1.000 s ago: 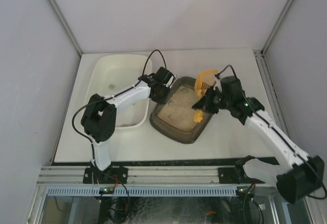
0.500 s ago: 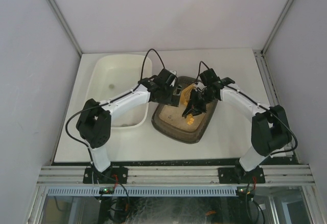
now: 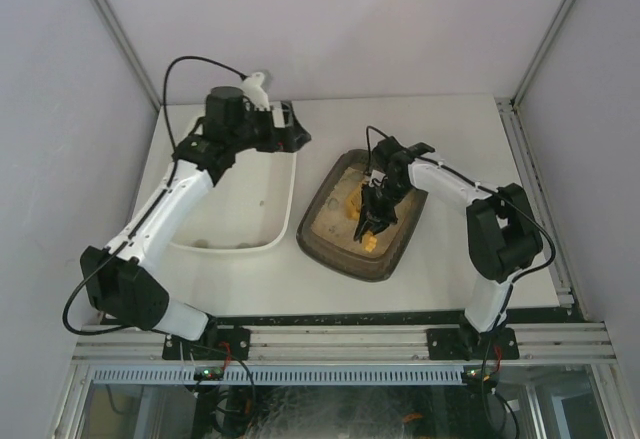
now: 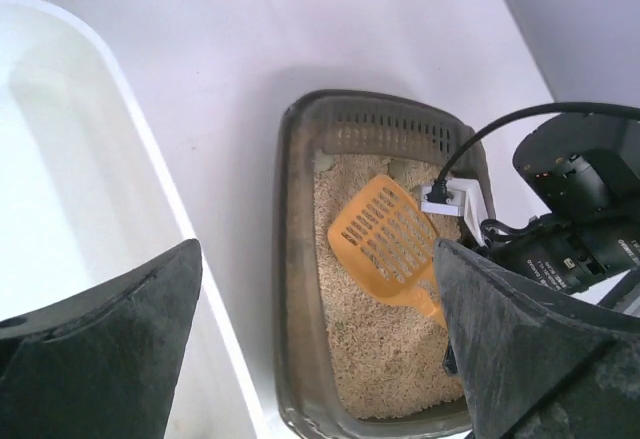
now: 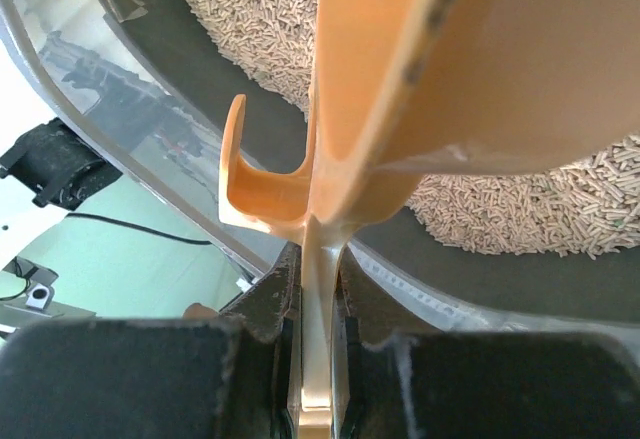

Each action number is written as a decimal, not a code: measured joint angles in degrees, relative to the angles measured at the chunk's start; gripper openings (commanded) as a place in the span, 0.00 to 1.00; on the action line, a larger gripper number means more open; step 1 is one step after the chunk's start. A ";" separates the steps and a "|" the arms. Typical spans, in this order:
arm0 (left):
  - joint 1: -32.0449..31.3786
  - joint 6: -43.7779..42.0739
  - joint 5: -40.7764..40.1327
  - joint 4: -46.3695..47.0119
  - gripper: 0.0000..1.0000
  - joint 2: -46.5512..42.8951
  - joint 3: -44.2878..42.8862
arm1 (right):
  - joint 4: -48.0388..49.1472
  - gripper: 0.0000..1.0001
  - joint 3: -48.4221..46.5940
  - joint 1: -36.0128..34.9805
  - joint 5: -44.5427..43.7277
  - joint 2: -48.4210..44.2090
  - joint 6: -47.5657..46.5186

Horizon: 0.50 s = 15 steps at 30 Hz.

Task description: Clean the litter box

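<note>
- Both arms rise from the near edge of the flat white desk (image 3: 450,259). The white right arm (image 3: 455,187) reaches inward and the white left arm (image 3: 170,204) stretches far back.
- The dark grey-brown rectangular plastic litter box (image 3: 335,261) sits near the middle of the desk, turned at an angle. Its left rim is just beside the large white plastic tub (image 3: 228,247). The left wrist view shows a strip of desk between the two further back.
- Beige pellet litter (image 4: 380,349) covers the floor of the litter box.
- The right jaws are down inside the litter box. They are narrowed onto the handle of the orange slotted plastic scoop (image 4: 385,239), which is clamped between the two fingers in the right wrist view.
- In that view the scoop (image 5: 400,79) fills the frame, with a small hook on its handle and pellets behind it.
- The scoop's slotted head lies over the litter in the far half of the box. I cannot tell whether it rests on the pellets.
- The tub (image 4: 60,159) lies to the left of the litter box and runs back towards the far edge of the desk.
- Farthest back, the left jaws hang above the tub's far right corner. They are spread wide and hold nothing.
</note>
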<state>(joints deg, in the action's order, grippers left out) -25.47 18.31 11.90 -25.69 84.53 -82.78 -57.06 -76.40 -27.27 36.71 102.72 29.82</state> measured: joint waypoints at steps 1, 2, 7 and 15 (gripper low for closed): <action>3.08 0.13 3.39 1.97 1.00 -0.87 0.87 | -1.09 0.00 -0.76 0.00 -0.33 0.72 -0.52; 5.16 0.22 5.79 3.34 1.00 -1.46 1.99 | -2.03 0.00 -1.55 0.00 -0.68 1.33 -0.90; 9.44 3.48 17.57 7.98 1.00 -2.25 8.28 | -5.79 0.00 -6.01 0.00 -0.79 3.76 -2.56; 16.11 5.92 27.26 8.07 1.00 -3.15 9.81 | -6.97 0.00 -8.52 -0.59 1.38 6.95 -3.28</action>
<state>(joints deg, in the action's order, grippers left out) -9.37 24.23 39.16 -17.63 81.38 -72.97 -64.03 -84.93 -27.86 38.09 109.67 26.55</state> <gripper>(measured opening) 0.996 0.077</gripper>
